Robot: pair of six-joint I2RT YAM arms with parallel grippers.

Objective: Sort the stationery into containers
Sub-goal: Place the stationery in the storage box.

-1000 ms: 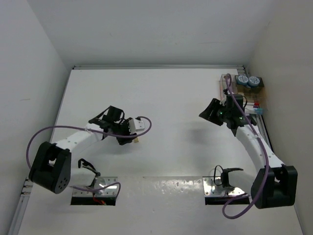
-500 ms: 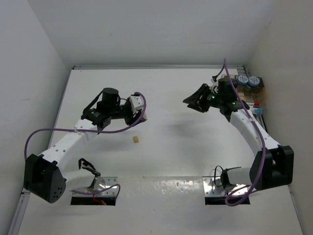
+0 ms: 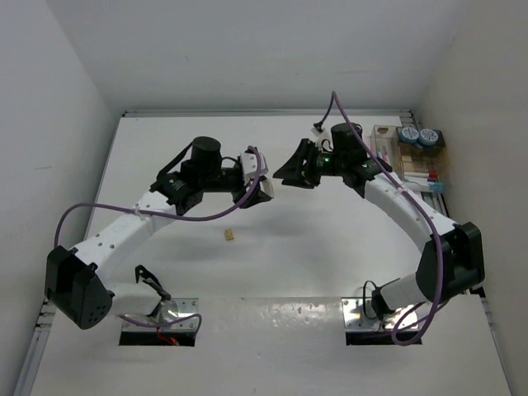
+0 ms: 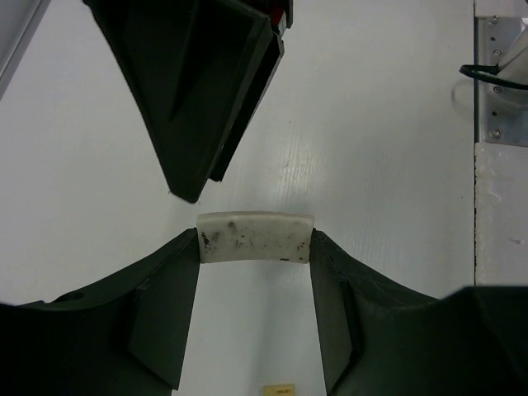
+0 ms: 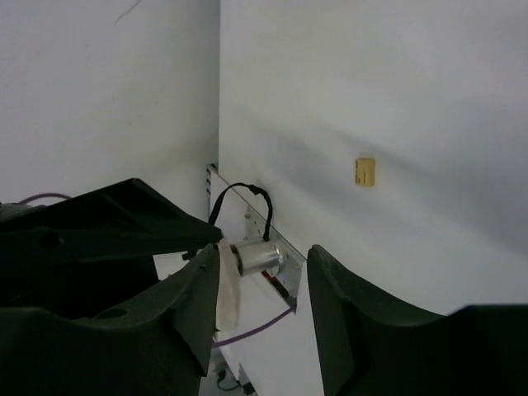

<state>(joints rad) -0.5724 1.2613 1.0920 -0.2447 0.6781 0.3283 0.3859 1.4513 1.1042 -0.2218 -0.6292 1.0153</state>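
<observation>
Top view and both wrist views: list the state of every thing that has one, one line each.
left hand: shut on the white block, raised above the table.
right hand: open, empty, tips close to the white block.
tan block: loose on the table, untouched.
blue rolls: sitting at the far end of the tan container.
clear container: open-topped, contents unclear.
</observation>
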